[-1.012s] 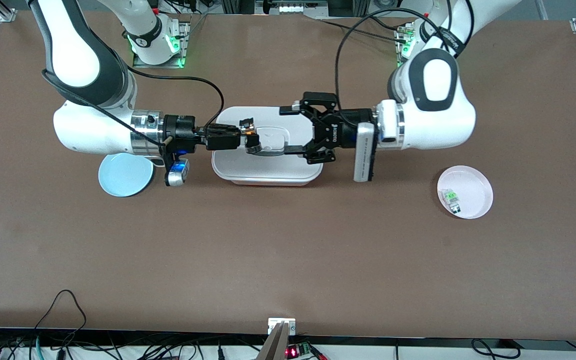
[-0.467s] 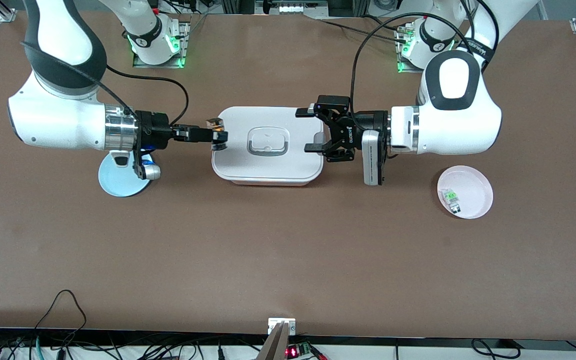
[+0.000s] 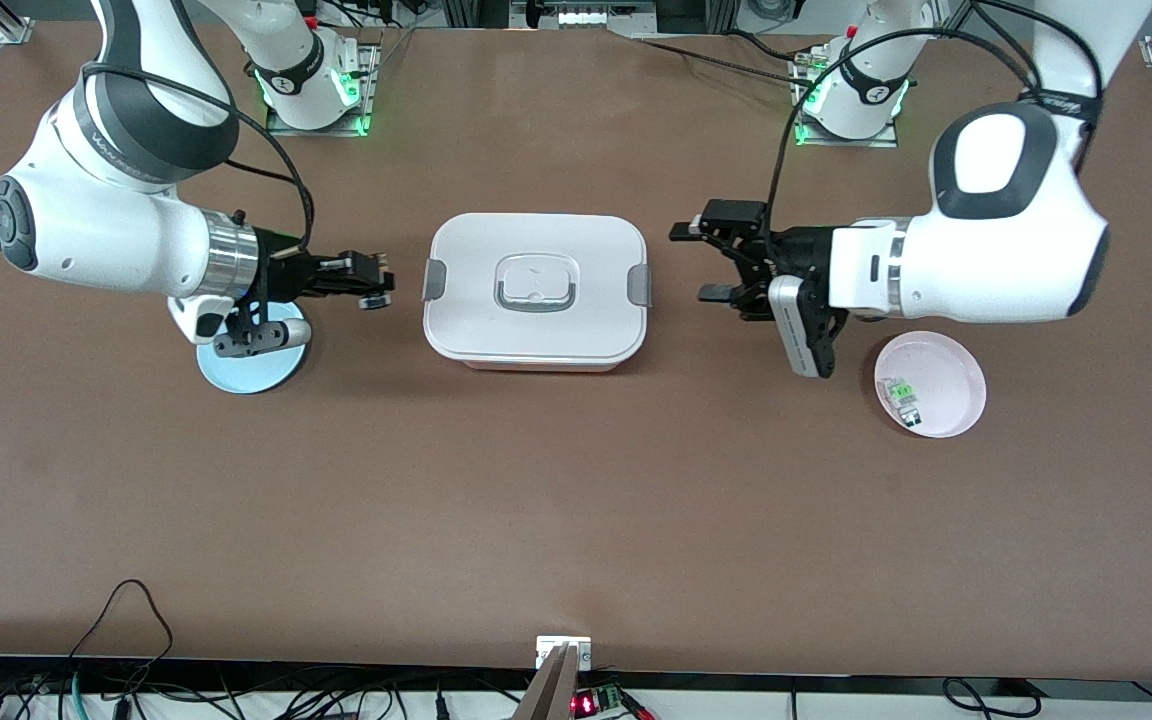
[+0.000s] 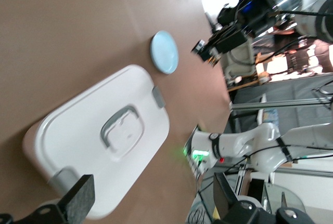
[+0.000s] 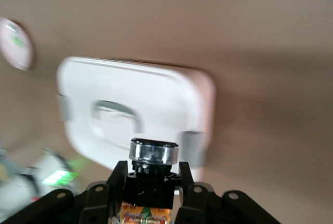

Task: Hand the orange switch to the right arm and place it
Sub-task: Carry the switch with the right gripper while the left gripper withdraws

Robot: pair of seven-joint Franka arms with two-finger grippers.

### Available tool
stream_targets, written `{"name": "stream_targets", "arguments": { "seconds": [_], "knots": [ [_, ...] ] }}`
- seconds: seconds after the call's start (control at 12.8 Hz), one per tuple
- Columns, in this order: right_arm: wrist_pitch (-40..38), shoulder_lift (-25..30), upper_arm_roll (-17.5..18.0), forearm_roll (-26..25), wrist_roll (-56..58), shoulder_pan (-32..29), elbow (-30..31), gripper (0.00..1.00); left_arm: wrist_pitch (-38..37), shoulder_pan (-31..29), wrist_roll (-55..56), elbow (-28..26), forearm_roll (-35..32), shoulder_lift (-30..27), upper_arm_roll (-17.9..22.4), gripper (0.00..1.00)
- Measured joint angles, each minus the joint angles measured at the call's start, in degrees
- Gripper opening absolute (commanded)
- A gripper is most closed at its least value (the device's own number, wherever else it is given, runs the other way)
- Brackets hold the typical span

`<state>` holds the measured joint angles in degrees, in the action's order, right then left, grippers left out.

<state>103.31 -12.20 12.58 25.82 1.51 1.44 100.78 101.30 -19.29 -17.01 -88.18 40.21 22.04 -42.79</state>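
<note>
With the handover done, I have the orange switch (image 5: 151, 182) clamped in the right gripper (image 3: 373, 285), hanging over bare table between the blue dish (image 3: 251, 362) and the white lidded box (image 3: 534, 290), toward the right arm's end. I judge placing is next, probably lowering onto that dish. My left gripper (image 3: 714, 262) waits with fingers apart by the box's other end.

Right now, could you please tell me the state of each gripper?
Left gripper: open and empty, beside the white lidded box.
Right gripper: closed on the orange switch, near the blue dish.
</note>
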Motion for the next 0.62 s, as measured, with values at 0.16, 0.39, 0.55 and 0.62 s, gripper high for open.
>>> {"name": "stream_targets", "arguments": {
  "seconds": [0.16,0.39,0.55,0.62],
  "knots": [
    [-0.07,-0.06,-0.07,-7.34,8.59,-2.12,1.05,0.26,-5.26,-0.38,6.34,3.53,-7.44,-0.13,0.07,1.0],
    [0.0,-0.12,-0.13,-16.9,21.04,-4.57,1.61,0.25,-14.41,-0.47,12.01,8.62,-15.34,-0.69,1.94,1.0],
    [1.24,-0.23,-0.15,-22.35,29.92,-6.48,2.13,0.25,-16.82,0.0,14.56,10.04,-19.66,-2.29,4.57,1.0],
    [2.57,-0.35,-0.18,-24.72,34.61,-7.61,2.94,0.25,-17.26,1.46,15.67,10.04,-20.4,-3.86,7.9,1.0]
  ]
}}
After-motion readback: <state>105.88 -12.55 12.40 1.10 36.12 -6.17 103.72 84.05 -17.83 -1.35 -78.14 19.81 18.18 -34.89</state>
